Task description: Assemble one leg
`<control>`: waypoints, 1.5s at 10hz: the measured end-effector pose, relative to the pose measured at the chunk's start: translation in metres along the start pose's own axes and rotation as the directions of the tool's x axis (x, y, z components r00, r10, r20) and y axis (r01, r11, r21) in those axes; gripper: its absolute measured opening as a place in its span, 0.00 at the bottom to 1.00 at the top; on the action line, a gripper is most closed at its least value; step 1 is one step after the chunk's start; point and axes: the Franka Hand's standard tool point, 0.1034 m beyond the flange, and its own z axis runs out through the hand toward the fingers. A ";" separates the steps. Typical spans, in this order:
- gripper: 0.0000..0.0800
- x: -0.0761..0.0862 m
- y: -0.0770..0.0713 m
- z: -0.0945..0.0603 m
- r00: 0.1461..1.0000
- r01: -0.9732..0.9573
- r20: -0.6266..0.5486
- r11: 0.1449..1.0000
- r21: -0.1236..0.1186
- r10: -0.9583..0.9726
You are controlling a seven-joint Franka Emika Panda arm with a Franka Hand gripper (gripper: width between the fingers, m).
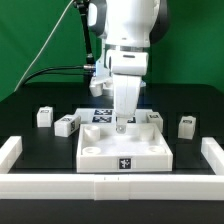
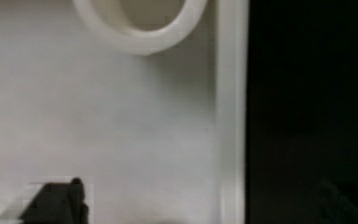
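The white square tabletop lies flat at the front middle. Two small white legs lie at the exterior view's left of it, and two more at its right. My gripper hangs low over the tabletop's far edge, open and empty. In the wrist view the tabletop shows with a round corner hole. My gripper straddles the tabletop's edge: one fingertip is over the white surface, the other barely shows against the black table.
Long white border bars run along the exterior view's left, right and front. The marker board lies just behind the tabletop. A black cable hangs behind the arm.
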 end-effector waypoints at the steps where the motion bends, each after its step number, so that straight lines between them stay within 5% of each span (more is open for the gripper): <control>1: 0.81 0.001 -0.002 0.004 1.000 0.002 0.000 1.000 0.009 -0.002; 3: 0.81 0.016 -0.002 0.012 0.999 0.031 -0.011 0.999 0.020 -0.031; 5: 0.79 0.013 0.000 0.013 1.000 0.025 -0.009 0.999 0.021 -0.025; 6: 0.59 0.013 -0.001 0.013 1.000 0.025 -0.009 0.999 0.022 -0.025; 7: 0.59 0.013 -0.001 0.013 1.000 0.025 -0.009 0.999 0.022 -0.025; 8: 0.37 0.013 -0.001 0.013 1.000 0.025 -0.009 0.999 0.022 -0.025; 9: 0.37 0.013 -0.001 0.014 1.000 0.025 -0.009 0.999 0.022 -0.025; 10: 0.16 0.013 -0.001 0.014 1.000 0.025 -0.009 0.999 0.022 -0.025; 11: 0.07 0.013 -0.001 0.014 1.000 0.025 -0.009 0.999 0.023 -0.025; 15: 0.07 0.013 -0.001 0.014 1.000 0.025 -0.009 0.999 0.023 -0.025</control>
